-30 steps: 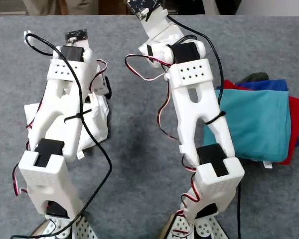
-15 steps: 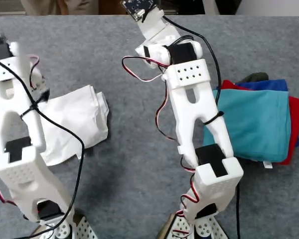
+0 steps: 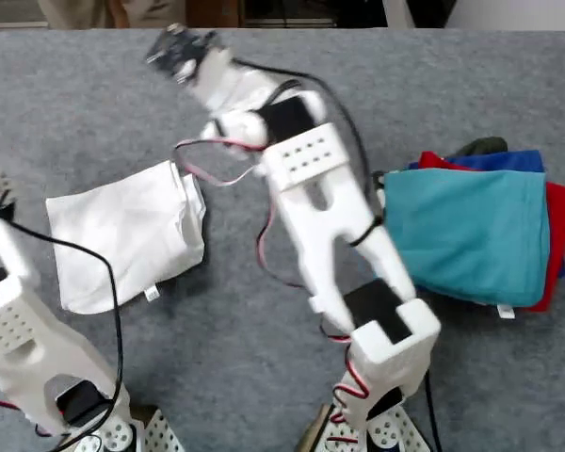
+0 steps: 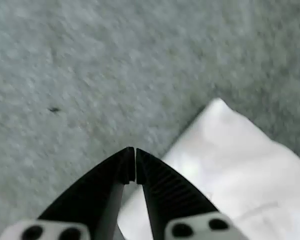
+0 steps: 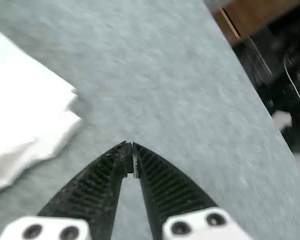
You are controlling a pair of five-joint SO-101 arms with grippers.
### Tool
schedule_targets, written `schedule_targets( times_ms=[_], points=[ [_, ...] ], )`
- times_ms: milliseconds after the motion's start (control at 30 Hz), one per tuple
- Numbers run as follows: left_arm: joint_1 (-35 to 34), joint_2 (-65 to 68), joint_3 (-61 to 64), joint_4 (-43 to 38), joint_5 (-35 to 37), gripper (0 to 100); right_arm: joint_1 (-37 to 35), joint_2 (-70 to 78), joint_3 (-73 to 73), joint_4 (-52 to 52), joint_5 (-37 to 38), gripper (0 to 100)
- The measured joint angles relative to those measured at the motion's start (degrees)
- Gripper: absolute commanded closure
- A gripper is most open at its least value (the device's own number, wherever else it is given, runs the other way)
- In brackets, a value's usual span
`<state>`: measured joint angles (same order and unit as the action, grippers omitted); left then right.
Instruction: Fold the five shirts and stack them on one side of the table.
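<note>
A folded white shirt lies flat on the grey table at the left. At the right sits a stack of folded shirts with a teal shirt on top, and a red shirt, a blue shirt and a dark one under it. My left gripper is shut and holds nothing, hovering over bare table just off a corner of the white shirt. My right gripper is shut too, with nothing in it, above the table past the far edge of the white shirt.
The grey table runs to a far edge with dark furniture behind it. The right arm slants across the middle from its base at the front. The left arm stands along the left edge. Cables hang from both.
The left arm has swung left off the white shirt, leaving it uncovered on the table. The right arm's head has swung left from the table's middle to the white shirt's far side.
</note>
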<state>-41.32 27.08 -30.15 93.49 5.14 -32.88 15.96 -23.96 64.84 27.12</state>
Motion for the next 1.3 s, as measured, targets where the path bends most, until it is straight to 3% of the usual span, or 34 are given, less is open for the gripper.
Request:
schedule_targets(
  times_ms=[200, 333, 433, 667, 933, 1300],
  points=[
    [-9.7, 0.0, 8.2, -16.4, -3.2, 98, -9.5, 9.9, -2.5, -2.6, -3.8, 99.0],
    [-10.4, 0.0, 20.0, -30.2, -3.3, 98, -14.5, 18.2, -10.0, -3.1, -7.9, 99.0],
    [-10.1, 0.2, 24.3, -36.1, -3.3, 98, -16.3, 25.6, -17.7, -3.7, -11.2, 99.0],
    [-10.2, 0.1, 24.2, -38.6, -1.6, 98, -16.4, 46.4, -39.5, -5.7, -17.3, 99.2],
    [-10.2, 0.3, 24.3, -38.7, -1.1, 98, -16.5, 59.7, -65.2, 8.8, -17.8, 99.3],
    [-10.2, 0.3, 24.3, -38.7, -1.1, 98, -16.5, 59.3, -68.0, 25.3, -17.8, 99.1]
  ],
)
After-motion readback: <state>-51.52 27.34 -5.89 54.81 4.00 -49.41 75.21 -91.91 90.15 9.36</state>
